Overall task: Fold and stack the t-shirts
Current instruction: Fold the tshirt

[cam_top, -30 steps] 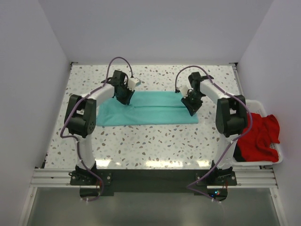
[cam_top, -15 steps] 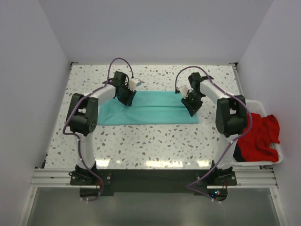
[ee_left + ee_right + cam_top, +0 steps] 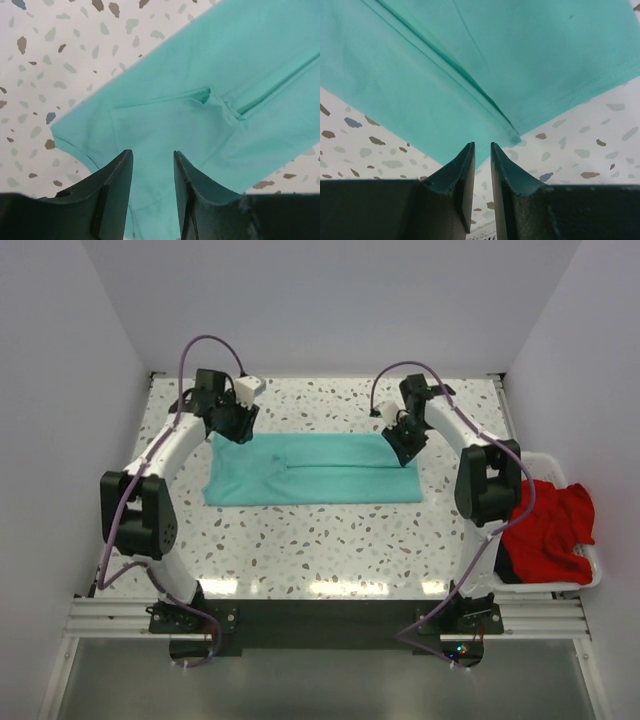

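You have two shirts. The teal shirt (image 3: 310, 470) lies flat on the worktop (image 3: 330, 540) as a long strip running left to right, with a fold line along its middle. The red shirt (image 3: 550, 530) sits crumpled in the one basket (image 3: 592, 580) at the worktop's right edge, spilling over the rim and well apart from the teal one. The right arm's elbow stands between them.

Your left gripper (image 3: 235, 425) hangs over the teal shirt's far left corner. In its wrist view the fingers (image 3: 117, 185) stand apart with nothing between them, and a tucked sleeve lies just beyond. Your right gripper (image 3: 408, 448) is over the strip's right end. Its fingers (image 3: 462, 180) are barely apart – a thin slit, holding nothing – and point at the corner where the hem meets the worktop. Nothing else lies on the speckled worktop around the strip.
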Robot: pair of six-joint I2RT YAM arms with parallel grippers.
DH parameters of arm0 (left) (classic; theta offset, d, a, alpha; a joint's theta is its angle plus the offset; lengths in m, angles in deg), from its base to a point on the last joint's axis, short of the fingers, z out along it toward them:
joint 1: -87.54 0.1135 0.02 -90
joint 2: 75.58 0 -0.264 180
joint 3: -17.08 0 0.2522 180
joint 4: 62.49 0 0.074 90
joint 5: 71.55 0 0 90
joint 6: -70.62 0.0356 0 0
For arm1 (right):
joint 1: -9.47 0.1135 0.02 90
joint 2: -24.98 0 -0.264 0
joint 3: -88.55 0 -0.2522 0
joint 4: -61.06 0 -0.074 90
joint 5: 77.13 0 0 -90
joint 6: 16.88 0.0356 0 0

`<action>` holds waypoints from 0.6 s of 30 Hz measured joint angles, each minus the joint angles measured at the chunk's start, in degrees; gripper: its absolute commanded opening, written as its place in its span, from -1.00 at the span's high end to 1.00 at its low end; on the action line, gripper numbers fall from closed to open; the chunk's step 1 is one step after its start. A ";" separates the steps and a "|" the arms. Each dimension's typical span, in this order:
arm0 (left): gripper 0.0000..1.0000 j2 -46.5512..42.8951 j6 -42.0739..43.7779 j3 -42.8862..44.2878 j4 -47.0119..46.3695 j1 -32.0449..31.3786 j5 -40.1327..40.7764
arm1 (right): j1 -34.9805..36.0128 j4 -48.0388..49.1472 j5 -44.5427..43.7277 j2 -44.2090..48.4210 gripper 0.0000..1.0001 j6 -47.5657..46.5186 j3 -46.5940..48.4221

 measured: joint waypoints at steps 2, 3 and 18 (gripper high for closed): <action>0.14 -4.02 0.37 -4.57 0.24 -0.31 -0.11 | 0.22 0.11 -0.04 -1.22 0.53 0.35 1.40; 0.14 -5.68 0.57 -7.21 0.66 -0.55 -0.24 | 0.44 0.13 -0.07 -2.16 0.53 0.55 2.10; 0.16 -2.21 0.87 -23.56 0.26 -0.90 1.81 | 3.56 3.63 -5.05 -10.93 0.56 1.92 4.68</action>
